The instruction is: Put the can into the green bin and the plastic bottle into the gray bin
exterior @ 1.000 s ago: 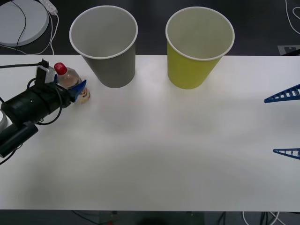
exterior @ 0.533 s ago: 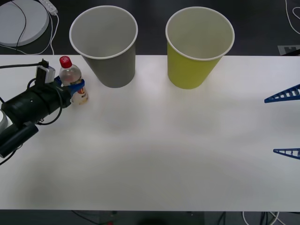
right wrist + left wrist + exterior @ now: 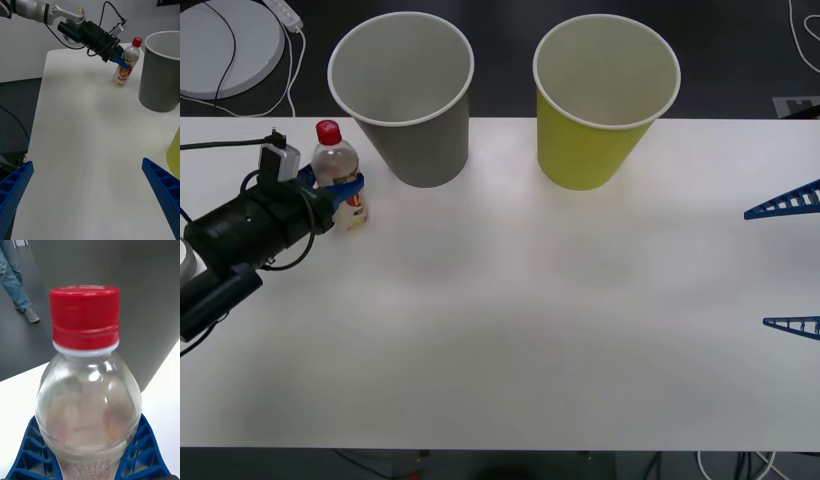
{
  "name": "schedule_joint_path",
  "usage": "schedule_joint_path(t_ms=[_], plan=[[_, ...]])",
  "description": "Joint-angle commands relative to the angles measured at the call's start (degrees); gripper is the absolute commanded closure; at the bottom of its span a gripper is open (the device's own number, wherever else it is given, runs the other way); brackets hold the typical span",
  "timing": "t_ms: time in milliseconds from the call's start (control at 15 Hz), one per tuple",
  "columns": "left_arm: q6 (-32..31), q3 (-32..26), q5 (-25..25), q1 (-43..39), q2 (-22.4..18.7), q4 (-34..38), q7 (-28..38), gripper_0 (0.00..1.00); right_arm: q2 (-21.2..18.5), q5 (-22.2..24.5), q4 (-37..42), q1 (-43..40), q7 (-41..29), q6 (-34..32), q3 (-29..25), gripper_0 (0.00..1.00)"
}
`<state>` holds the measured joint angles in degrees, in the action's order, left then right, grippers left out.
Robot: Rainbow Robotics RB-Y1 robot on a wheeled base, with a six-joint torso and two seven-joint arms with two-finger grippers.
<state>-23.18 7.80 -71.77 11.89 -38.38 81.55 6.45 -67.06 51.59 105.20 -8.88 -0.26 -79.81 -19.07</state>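
At about 3 o'clock on the white worktop (image 3: pixel 510 330), the right claw (image 3: pixel 792 265) waits with its blue fingers spread wide. At 9 o'clock the left claw (image 3: pixel 340 187) is clenched around the plastic bottle (image 3: pixel 340 185), red cap up. Just beyond, toward 11 o'clock, stands the gray bin (image 3: pixel 402 95); the green bin (image 3: pixel 603 100) stands at 1 o'clock.

Cut off and covered
Right hand (image 3: pixel 790 265) clipped at tabletop's right edge, fingertips alone visible; plastic bottle (image 3: pixel 340 180) banded mid-body by left hand (image 3: pixel 332 189); label unreadable.
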Motion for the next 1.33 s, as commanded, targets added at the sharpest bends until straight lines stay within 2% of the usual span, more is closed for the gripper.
schedule_joint_path(t_ms=[67, 933, 1200, 1333], plan=[[0.06, -0.15, 1.28, -2.57, -0.2, 3.0, -0.13, 1.0, 0.0, 0.0, 0.0, 0.0, 0.0, 0.0, 0.0, 0.0], [0.06, -5.16, 2.6, -13.12, -3.98, 15.57, 0.84, 1.0, 0.0, 0.0, 0.0, 0.0, 0.0, 0.0, 0.0, 0.0], [-0.82, -5.51, 2.6, -14.0, -6.62, 17.06, 2.86, 1.0, 0.0, 0.0, 0.0, 0.0, 0.0, 0.0, 0.0, 0.0], [-4.33, -6.83, 2.07, -14.0, -8.55, 17.5, 6.47, 1.0, 0.0, 0.0, 0.0, 0.0, 0.0, 0.0, 0.0, 0.0]])
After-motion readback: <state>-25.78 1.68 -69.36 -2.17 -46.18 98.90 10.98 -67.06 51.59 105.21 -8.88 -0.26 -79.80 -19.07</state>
